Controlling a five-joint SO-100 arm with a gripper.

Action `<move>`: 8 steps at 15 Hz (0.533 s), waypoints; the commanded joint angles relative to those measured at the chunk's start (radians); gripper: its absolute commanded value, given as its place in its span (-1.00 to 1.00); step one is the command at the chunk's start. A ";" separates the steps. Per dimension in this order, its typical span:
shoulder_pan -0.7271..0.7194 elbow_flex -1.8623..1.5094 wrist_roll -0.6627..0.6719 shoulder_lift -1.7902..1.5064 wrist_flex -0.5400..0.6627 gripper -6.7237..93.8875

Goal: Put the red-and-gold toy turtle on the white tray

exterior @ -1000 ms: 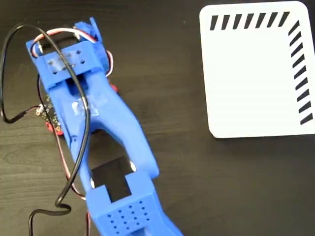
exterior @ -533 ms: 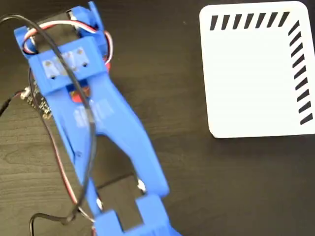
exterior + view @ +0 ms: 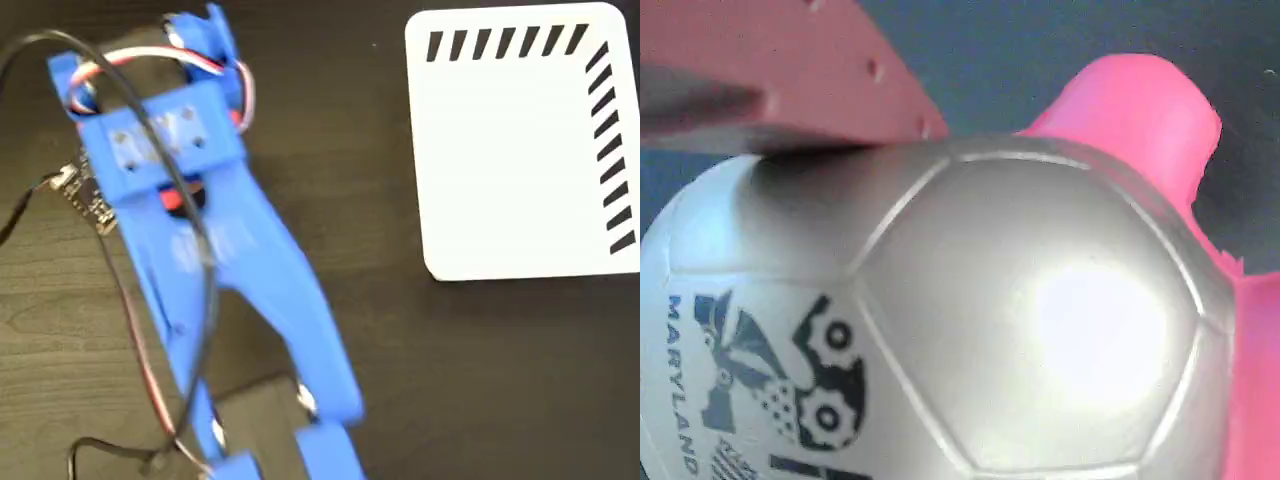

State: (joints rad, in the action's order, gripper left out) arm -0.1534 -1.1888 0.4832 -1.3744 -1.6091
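The red-and-gold toy turtle (image 3: pixel 1020 330) fills the wrist view: a shiny domed shell with a black printed mark at lower left, and a pink-red limb (image 3: pixel 1140 110) sticking out at upper right. One flat finger (image 3: pixel 790 70) presses on the shell's top left. In the fixed view the blue arm covers the turtle. Only red bits show, one through a gap (image 3: pixel 173 198) and one at the arm's edge (image 3: pixel 240 118). My gripper (image 3: pixel 175 150) at upper left is shut on the turtle. The white tray (image 3: pixel 510 150) lies at upper right with nothing on it, well clear of the gripper.
The dark wooden table (image 3: pixel 450 380) is bare between arm and tray. A black cable (image 3: pixel 120 85) loops over the arm's head. A small circuit board (image 3: pixel 85 195) hangs at the arm's left side, with red wires trailing down.
The arm's head has swung up and to the right in the fixed view. The red turtle bits went with it, and the arm's lower body slid down out of frame.
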 commanded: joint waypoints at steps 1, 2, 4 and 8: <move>0.074 -0.067 -0.018 -0.242 0.028 -0.87; 0.110 -0.086 -0.038 -0.293 0.023 -0.87; 0.187 -0.084 -0.087 -0.362 -0.021 -0.87; 0.341 -0.014 -0.196 -0.440 -0.072 -0.87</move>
State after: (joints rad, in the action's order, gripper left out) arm 0.1304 -1.2717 0.3037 -1.7334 -1.6613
